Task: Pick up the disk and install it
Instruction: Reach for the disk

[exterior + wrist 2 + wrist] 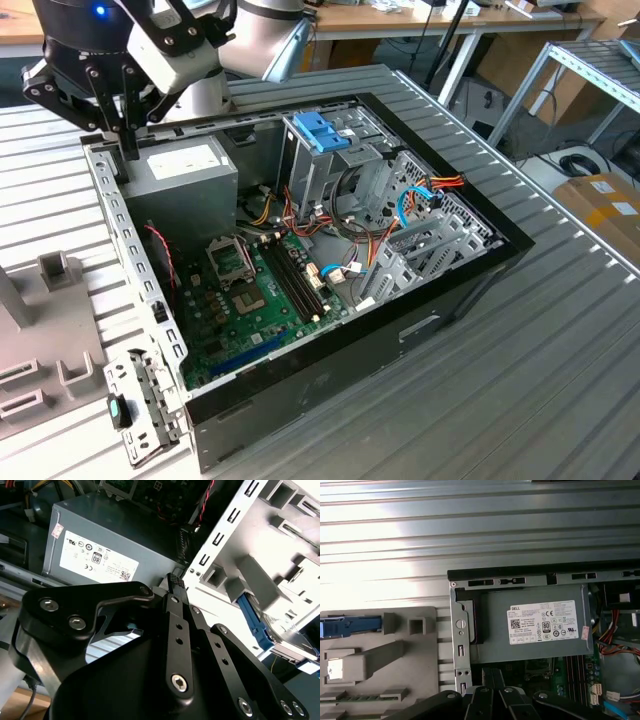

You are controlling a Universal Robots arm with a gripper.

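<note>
Gripper [176,580] hovering at perforated steel case wall [118,215], black fingers appearing pressed together, gripping nothing. Boxy grey power supply [185,175] sitting just beside. Blue-railed disk [349,626] resting in moulded grey holder [395,655] outside case.

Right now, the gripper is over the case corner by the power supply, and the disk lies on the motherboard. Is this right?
Not quite. The disk is not on the motherboard; it sits in the grey fixture outside the case, as the first wrist view shows. The rest holds.
</note>
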